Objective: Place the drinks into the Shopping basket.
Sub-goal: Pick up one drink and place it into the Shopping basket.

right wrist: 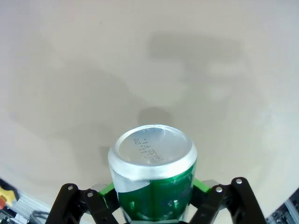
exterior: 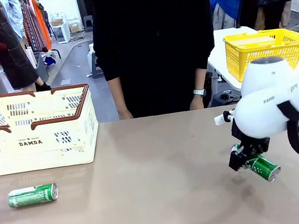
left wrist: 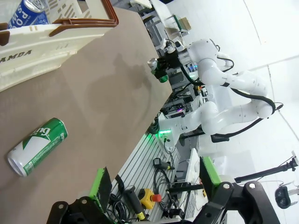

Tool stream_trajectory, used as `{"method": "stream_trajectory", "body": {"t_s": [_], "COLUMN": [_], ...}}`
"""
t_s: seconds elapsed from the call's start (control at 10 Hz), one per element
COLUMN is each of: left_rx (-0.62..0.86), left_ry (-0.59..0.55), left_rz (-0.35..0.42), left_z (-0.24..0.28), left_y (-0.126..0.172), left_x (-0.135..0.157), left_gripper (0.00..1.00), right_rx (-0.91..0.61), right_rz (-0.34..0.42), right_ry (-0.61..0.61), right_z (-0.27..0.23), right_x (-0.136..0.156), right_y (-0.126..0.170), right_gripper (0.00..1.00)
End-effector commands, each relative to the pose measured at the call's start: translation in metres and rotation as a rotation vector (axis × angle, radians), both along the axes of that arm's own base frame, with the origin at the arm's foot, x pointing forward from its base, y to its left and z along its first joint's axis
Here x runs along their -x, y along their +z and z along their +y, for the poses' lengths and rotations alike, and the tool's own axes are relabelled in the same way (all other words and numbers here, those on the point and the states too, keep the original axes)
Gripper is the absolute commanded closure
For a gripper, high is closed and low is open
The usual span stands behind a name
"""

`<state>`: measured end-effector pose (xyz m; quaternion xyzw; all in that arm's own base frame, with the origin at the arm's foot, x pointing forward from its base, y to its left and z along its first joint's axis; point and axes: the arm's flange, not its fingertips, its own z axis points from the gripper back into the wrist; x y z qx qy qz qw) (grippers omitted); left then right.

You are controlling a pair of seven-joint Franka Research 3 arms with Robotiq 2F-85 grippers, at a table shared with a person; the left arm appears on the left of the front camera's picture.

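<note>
So the right jaws are clamping a green can [exterior: 263, 166], tilting just over the right side of the table [exterior: 163, 200], while the Shopping basket [exterior: 35, 142] is sitting way off to the left, where the wide-apart left jaws are hanging nearer the other can [exterior: 33, 195] lying sideways.

1. The green can [right wrist: 152, 154] is running off the bottom edge, its lower body hiding between the right end effector's [right wrist: 154, 189] fingers.
2. Far beyond the left end effector [left wrist: 154, 182], a blue can [left wrist: 32, 11] inside the Shopping basket [left wrist: 46, 42] is being cut by the top edge.
3. The basket's black lettering is losing its first letter at the left edge.
</note>
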<state>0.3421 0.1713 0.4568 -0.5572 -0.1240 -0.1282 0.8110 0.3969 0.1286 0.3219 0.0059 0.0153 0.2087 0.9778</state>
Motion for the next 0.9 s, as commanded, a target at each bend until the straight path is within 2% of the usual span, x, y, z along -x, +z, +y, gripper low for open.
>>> {"method": "stream_trajectory", "body": {"t_s": [0.0, 0.1, 0.3, 0.4, 0.6, 0.7, 0.8], "left_rx": [-0.003, -0.003, -0.003, -0.003, -0.003, -0.003, -0.003], "left_ry": [0.0, 0.0, 0.0, 0.0, 0.0, 0.0, 0.0], "left_rz": [0.009, 0.009, 0.009, 0.009, 0.009, 0.009, 0.009], "left_z": [0.0, 0.0, 0.0, 0.0, 0.0, 0.0, 0.0], "left_y": [0.002, 0.002, 0.002, 0.002, 0.002, 0.002, 0.002], "left_x": [0.002, 0.002, 0.002, 0.002, 0.002, 0.002, 0.002], "left_gripper": [0.0, 0.0, 0.0, 0.0, 0.0, 0.0, 0.0], "right_rx": [-0.049, -0.099, -0.166, -0.206, -0.387, -0.467, -0.468], "right_rz": [0.038, 0.092, 0.014, -0.021, -0.116, -0.133, -0.139], "right_ry": [-0.082, -0.125, -0.181, -0.18, -0.144, -0.193, -0.223], "right_z": [0.018, 0.035, 0.103, 0.145, 0.23, 0.275, 0.306], "right_x": [0.002, 0.003, 0.007, 0.005, -0.012, -0.02, -0.027], "right_y": [0.063, 0.084, 0.115, 0.118, 0.117, 0.107, 0.092], "right_gripper": [1.0, 1.0, 1.0, 1.0, 1.0, 1.0, 1.0]}}
